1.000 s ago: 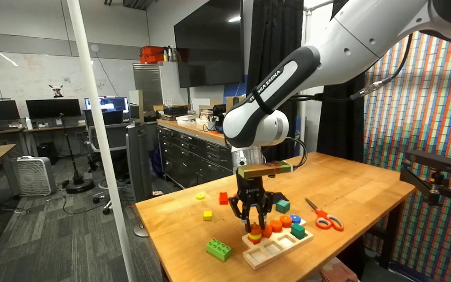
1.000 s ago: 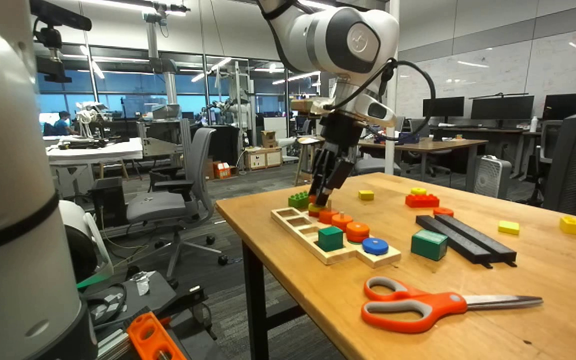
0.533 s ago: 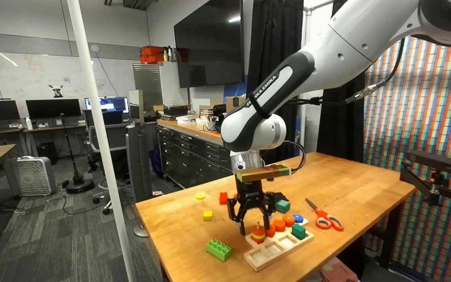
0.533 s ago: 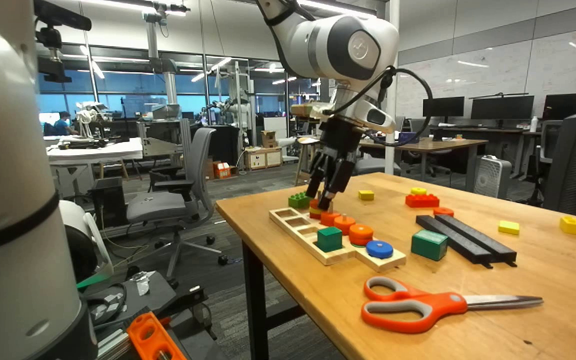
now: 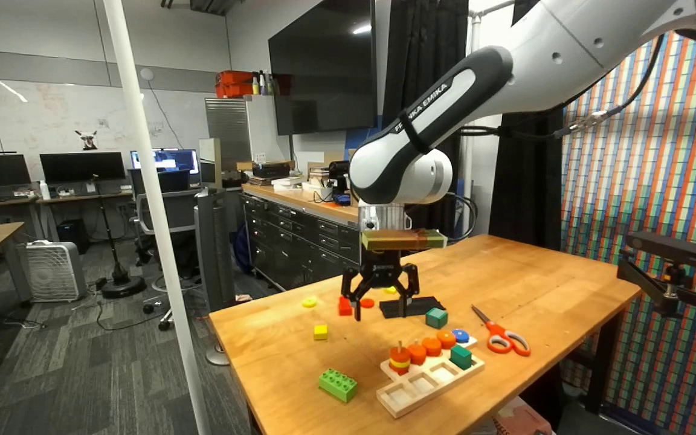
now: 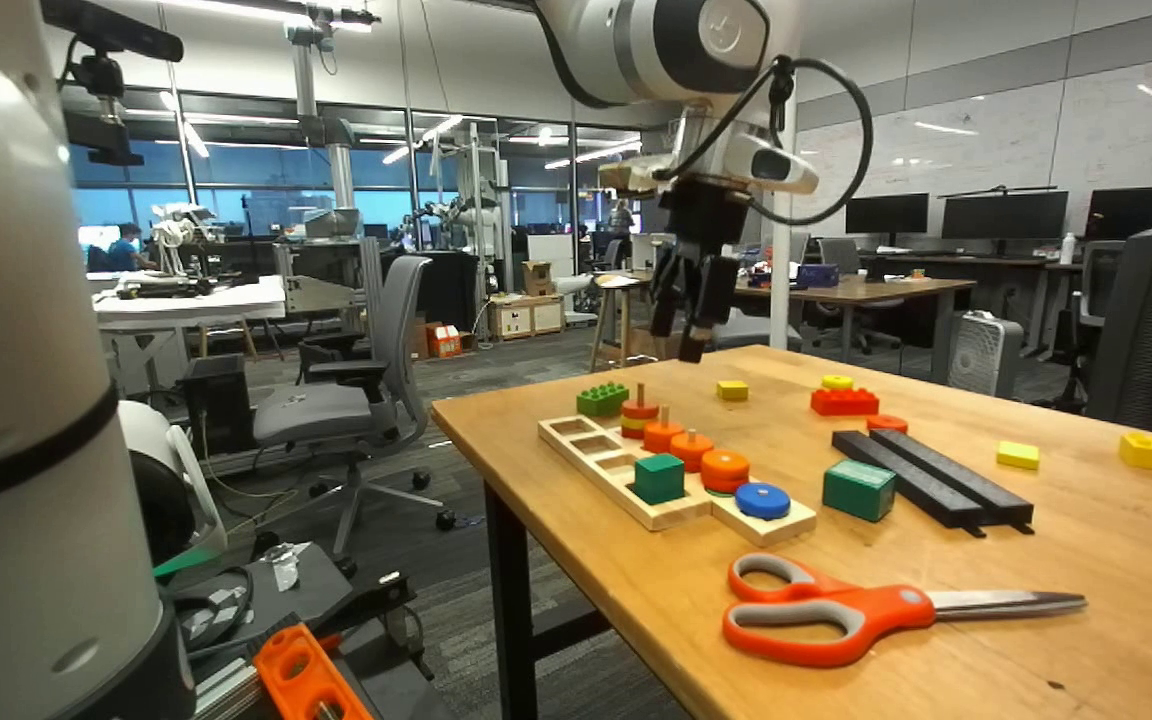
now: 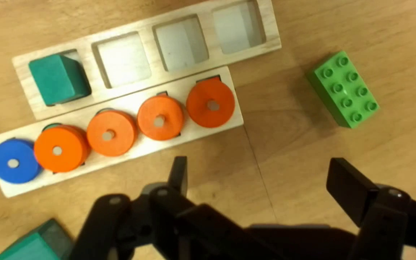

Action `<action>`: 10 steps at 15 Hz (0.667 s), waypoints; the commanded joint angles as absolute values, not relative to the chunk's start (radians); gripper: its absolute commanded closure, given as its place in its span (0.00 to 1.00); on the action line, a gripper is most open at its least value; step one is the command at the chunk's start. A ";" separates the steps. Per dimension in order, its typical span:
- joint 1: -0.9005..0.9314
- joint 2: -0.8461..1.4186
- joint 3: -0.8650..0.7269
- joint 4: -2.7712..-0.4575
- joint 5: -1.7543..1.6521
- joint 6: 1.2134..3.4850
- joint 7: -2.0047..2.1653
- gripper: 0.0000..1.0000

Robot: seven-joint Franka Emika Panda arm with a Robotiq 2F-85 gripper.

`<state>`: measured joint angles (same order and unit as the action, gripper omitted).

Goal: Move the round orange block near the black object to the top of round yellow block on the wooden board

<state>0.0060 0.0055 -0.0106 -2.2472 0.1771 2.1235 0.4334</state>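
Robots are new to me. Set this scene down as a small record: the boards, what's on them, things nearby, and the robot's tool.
Centrepiece: light wooden pegged board, beside light wooden compartment board
At one end: round orange block on round yellow block
Opposite end: round blue disc
In one compartment: green cuboid
Further off: round orange piece near flat black bars
Also nearby: orange-handled metal scissors; light-green studded brick
Held now: nothing; black two-fingered tool open, raised above wooden table

White arm (image 5: 499, 90) aslant, black tool (image 5: 380, 315) downward at its end, 2 fingers (image 7: 349, 187) well apart.
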 commanded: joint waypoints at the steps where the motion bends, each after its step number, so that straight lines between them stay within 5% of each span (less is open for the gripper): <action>1: -0.011 -0.188 -0.015 -2.293 0.126 2.149 0.507 0.00; 10: -0.159 -0.642 0.033 -2.372 0.004 2.119 0.734 0.00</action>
